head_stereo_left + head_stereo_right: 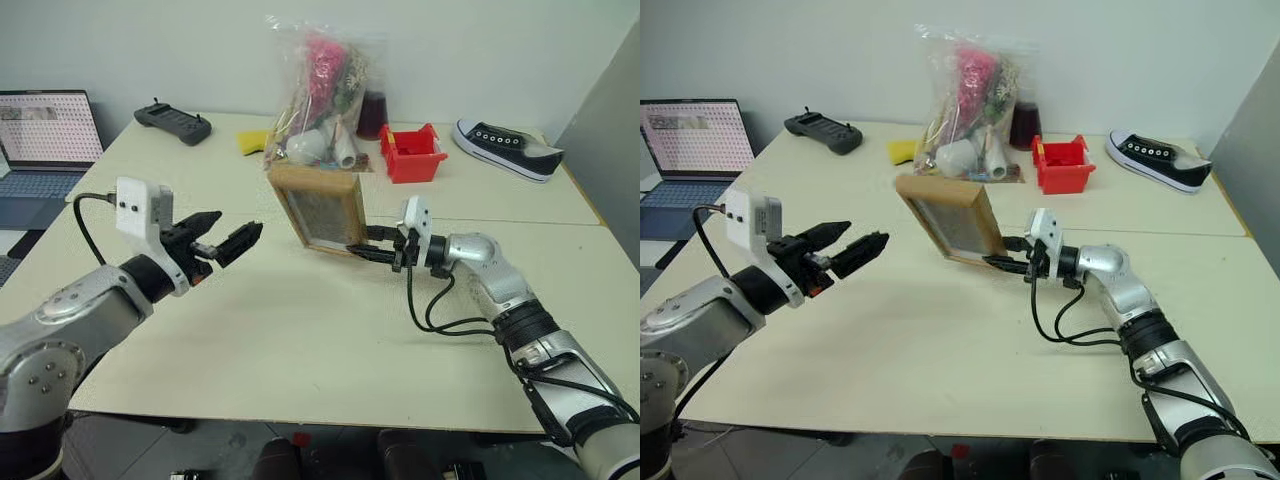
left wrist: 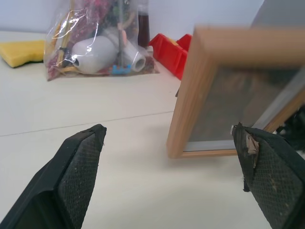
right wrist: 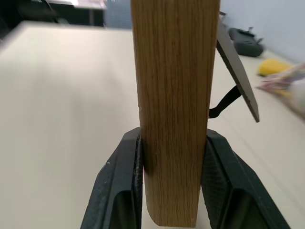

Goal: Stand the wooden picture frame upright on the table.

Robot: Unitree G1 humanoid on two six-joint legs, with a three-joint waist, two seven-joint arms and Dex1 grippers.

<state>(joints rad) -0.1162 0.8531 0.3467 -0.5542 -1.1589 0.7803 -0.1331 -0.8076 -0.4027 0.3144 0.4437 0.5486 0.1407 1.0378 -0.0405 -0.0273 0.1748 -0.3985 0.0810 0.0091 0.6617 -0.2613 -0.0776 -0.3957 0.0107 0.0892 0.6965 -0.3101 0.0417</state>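
Pale cream worktop [image 1: 300, 340] runs back to a white wall, with a laptop [image 1: 45, 140], a bag of odds and ends [image 1: 320, 95], a red bin [image 1: 410, 152] and a sneaker [image 1: 505, 148] along its far side. Near the middle, the picture frame [image 1: 320, 205] is on edge but tilted, its top leaning toward the robot's left. Its lower right side is clamped between the jaws of the right gripper [image 1: 385, 250], which press on the two faces of the wood; the fold-out stand [image 3: 236, 67] is swung open behind it. Whether the lower edge touches the worktop cannot be told.

The left gripper [image 1: 228, 238] hovers off to the frame's left, well apart from it, jaws spread wide and holding nothing, aimed level at the frame. The frame's long axis runs roughly upward, slanted, with the glazed front facing the robot. The right arm is the one that has it, so the coming move is probably to square the frame and settle its lower edge and stand on the worktop.
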